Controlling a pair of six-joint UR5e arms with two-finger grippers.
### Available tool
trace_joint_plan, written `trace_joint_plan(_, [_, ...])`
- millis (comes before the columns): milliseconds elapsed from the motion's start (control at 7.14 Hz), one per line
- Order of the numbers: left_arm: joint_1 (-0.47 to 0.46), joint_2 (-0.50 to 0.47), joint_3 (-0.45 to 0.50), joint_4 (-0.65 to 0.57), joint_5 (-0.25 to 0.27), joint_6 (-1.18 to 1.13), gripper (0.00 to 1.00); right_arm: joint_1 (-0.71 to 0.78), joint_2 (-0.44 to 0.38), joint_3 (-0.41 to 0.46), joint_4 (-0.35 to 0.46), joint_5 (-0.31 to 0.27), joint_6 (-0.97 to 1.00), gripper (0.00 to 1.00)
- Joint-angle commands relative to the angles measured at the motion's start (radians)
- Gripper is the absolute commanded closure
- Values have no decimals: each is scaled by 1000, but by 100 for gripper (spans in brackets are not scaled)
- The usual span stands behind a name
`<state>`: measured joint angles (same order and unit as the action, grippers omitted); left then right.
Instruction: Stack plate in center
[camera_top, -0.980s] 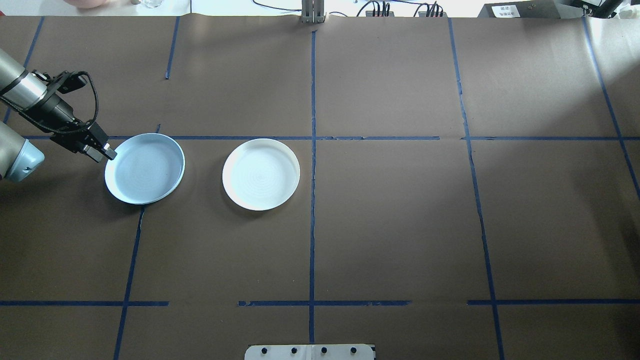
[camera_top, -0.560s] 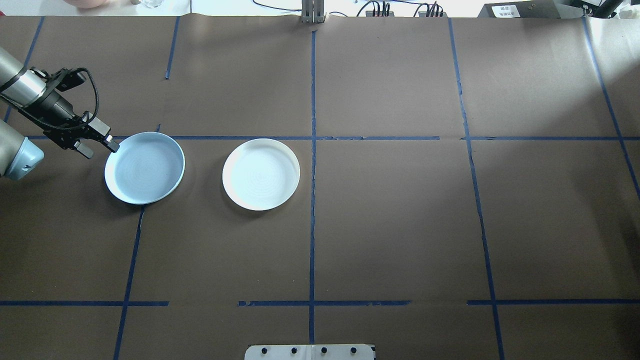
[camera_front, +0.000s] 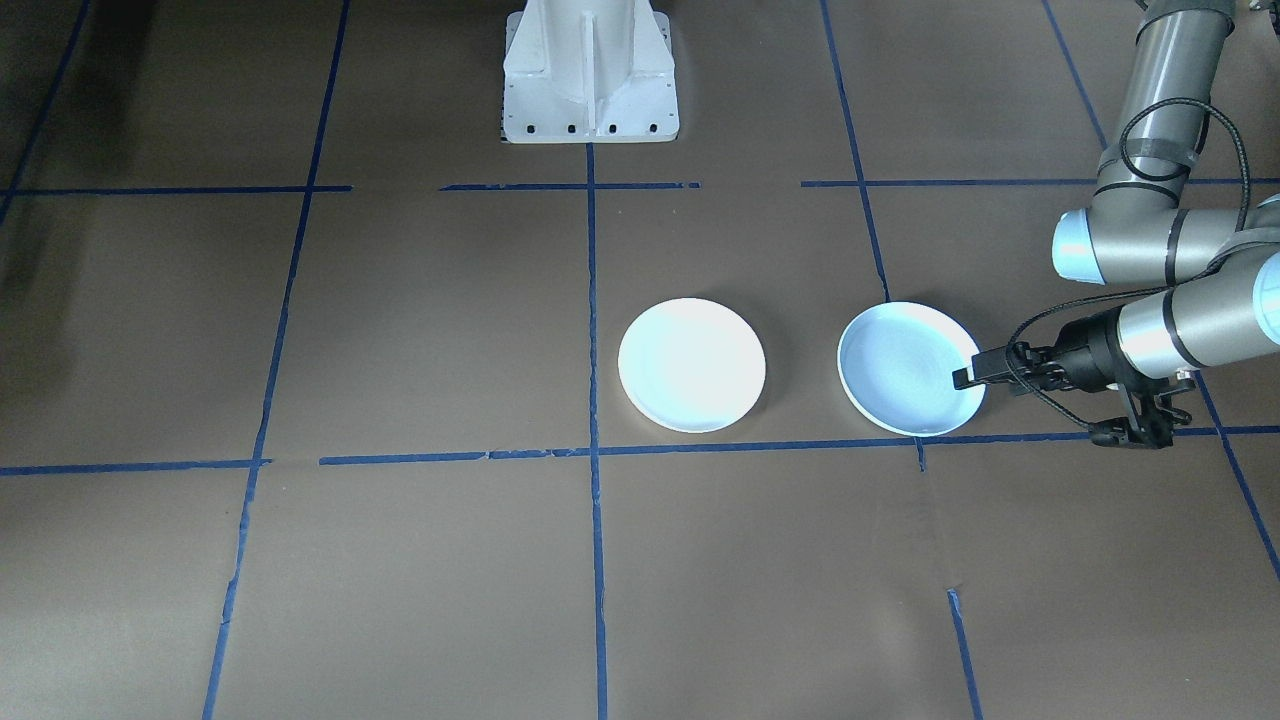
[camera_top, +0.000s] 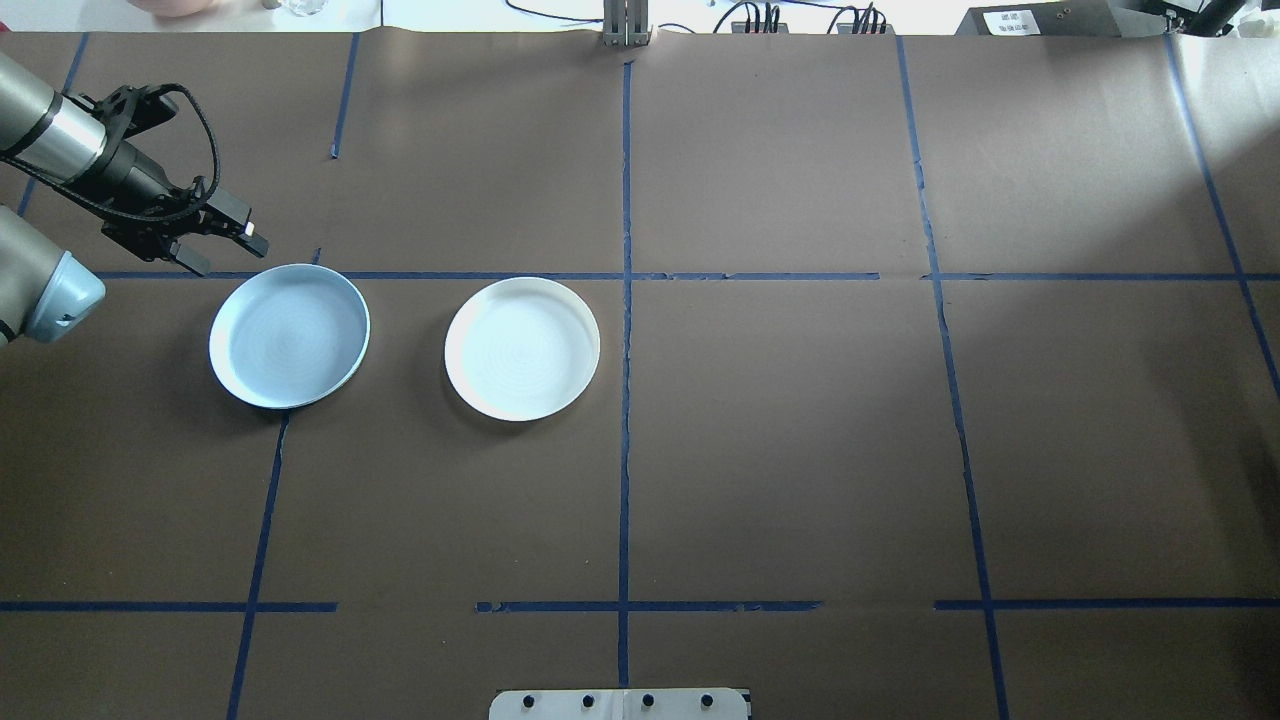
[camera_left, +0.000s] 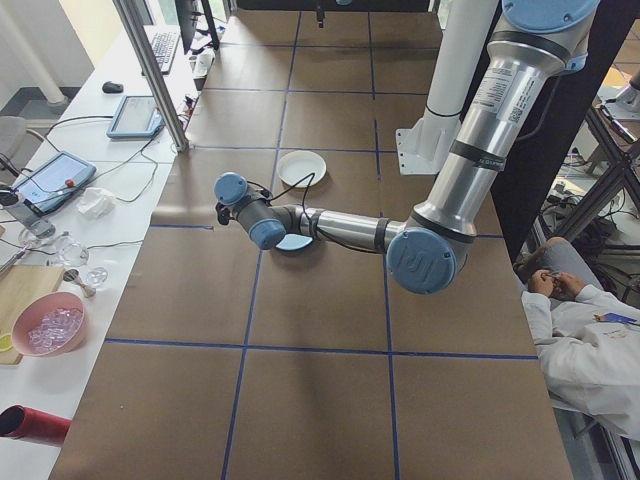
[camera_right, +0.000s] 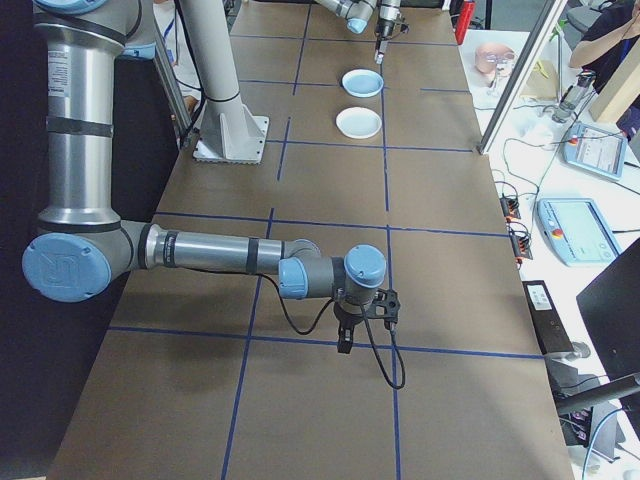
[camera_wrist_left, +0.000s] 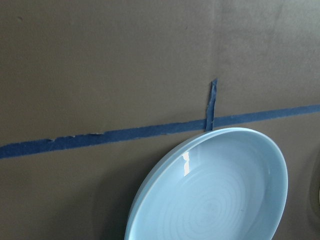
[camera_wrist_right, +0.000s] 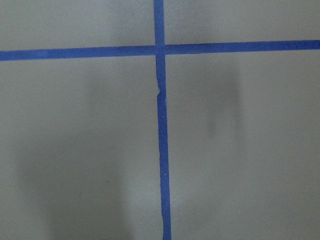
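The robot is getting ready to pick up a plate, and nothing is stacked yet. Two plates are sitting flat on the brown table (camera_top: 800, 450), side by side and apart. The blue plate (camera_top: 289, 336) is lying on the robot's left side. The white plate (camera_top: 522, 348) is lying nearer the middle, just beside the long blue tape line (camera_top: 626, 400) that is running down the table.

The left gripper (camera_top: 222, 245) is hanging in the air just past the far rim of the blue plate. Its fingers are spread apart and are holding nothing. From the wrist camera, the blue plate (camera_wrist_left: 212, 190) is showing at the bottom, with nothing touching it.

The right gripper (camera_right: 362, 325) is waiting far away, over a tape cross on the other end of the table. It is showing only from the side camera, with its fingers spread apart.

I think the next move is asking the left gripper to come down over the rim of the blue plate, pinch it, lift it, and carry it onto the white plate.

No brand or label can be read on the plates or the arms. A small white label at the table's far edge is too tiny to read.
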<state>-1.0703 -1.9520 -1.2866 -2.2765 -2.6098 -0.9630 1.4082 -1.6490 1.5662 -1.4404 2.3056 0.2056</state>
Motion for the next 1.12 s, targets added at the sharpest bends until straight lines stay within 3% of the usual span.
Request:
trace_joint_plan(0, [91,-22,-33,-144,97,-198,0,0,0,0,0,0,0,0])
trace_joint_plan(280, [142,-54,-33,-178,103,-251,0,0,0,0,0,0,0,0])
trace_joint_plan(560, [214,-85,-22,-270,170,-442,0,0,0,0,0,0,0,0])
trace_joint_plan(700, [231,-100,-25,-271,172,-456,0,0,0,0,0,0,0,0])
trace_joint_plan(840, [269,-116,-28,-264,212,-457,0,0,0,0,0,0,0,0])
trace_joint_plan(980, [314,-119,-30,-258,287,-465,2,0,0,0,0,0,0,0])
